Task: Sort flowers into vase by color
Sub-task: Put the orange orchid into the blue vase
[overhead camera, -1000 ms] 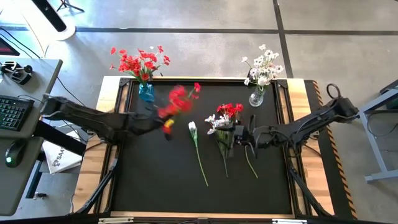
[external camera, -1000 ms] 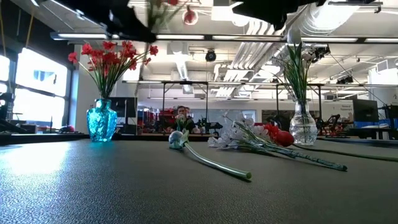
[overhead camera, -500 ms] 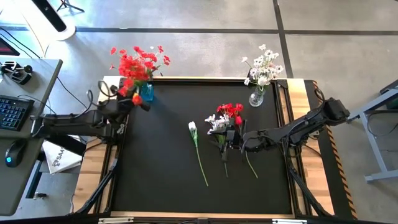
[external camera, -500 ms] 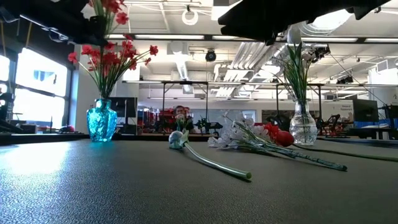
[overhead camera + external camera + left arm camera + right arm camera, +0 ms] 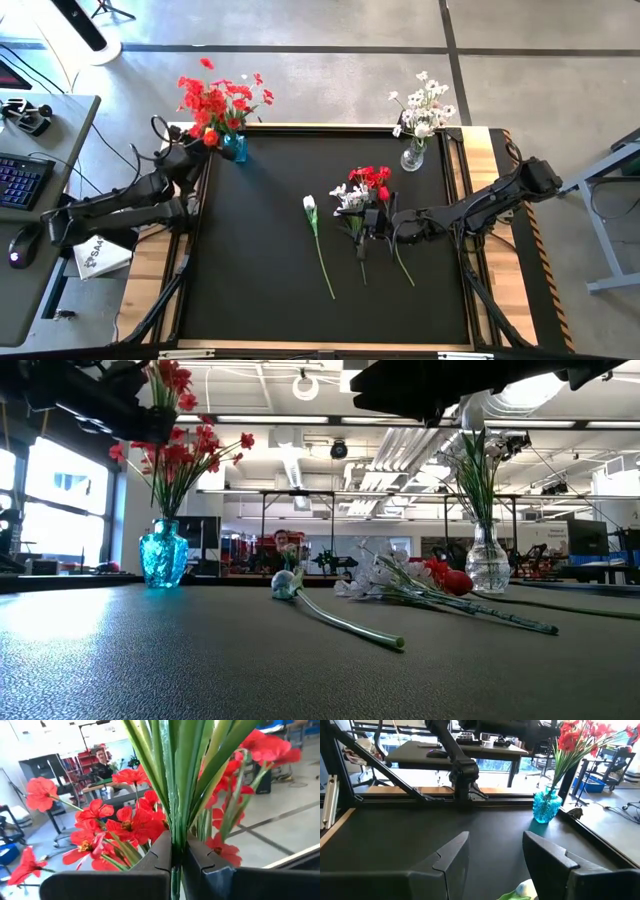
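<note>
Left gripper (image 5: 190,150) clamped tight on green stems of a red flower sprig (image 5: 170,795), at the table's 10 o'clock corner beside the blue vase (image 5: 235,148) of red flowers (image 5: 222,98). Right gripper (image 5: 370,222) hovers mid-table, fingers apart, holding nothing, over the loose red-and-white pile (image 5: 360,190). Single white flower (image 5: 312,212) lies at its 9 o'clock. Clear vase (image 5: 412,156) with white flowers at 1 o'clock.

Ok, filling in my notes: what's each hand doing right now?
Left hand: shut on red flower stems.
Right hand: open, holding nothing.
</note>
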Tool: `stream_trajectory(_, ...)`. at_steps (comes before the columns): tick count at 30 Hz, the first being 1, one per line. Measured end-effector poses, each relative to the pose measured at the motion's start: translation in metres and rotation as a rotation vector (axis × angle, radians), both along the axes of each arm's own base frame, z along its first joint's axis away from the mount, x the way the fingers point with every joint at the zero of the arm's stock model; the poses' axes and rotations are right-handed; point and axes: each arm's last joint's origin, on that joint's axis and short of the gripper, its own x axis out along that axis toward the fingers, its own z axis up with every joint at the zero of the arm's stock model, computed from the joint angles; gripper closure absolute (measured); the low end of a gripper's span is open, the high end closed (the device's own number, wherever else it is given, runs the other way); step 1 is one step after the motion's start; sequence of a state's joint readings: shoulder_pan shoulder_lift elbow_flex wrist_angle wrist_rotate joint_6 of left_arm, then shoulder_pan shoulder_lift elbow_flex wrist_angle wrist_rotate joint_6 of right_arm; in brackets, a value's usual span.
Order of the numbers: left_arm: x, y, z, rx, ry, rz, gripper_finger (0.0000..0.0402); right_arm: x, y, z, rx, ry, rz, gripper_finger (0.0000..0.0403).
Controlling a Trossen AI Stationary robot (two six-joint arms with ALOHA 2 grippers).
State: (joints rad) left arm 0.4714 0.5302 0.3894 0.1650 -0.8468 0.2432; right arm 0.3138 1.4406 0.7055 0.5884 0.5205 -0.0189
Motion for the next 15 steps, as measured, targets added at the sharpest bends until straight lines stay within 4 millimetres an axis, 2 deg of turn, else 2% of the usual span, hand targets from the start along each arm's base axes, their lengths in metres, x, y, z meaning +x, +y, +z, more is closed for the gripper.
stream_trajectory(7,-0.003,0.019,-0.002,-0.028,-0.09,-0.007,0.0399,0.0,0.0,0.0,0.0,0.0,0.001,0.0222)
stream_trajectory(15,0.001,0.03,-0.01,-0.074,-0.079,0.001,0.0399,0.0,0.001,0.0,0.002,0.001,0.014,0.0222)
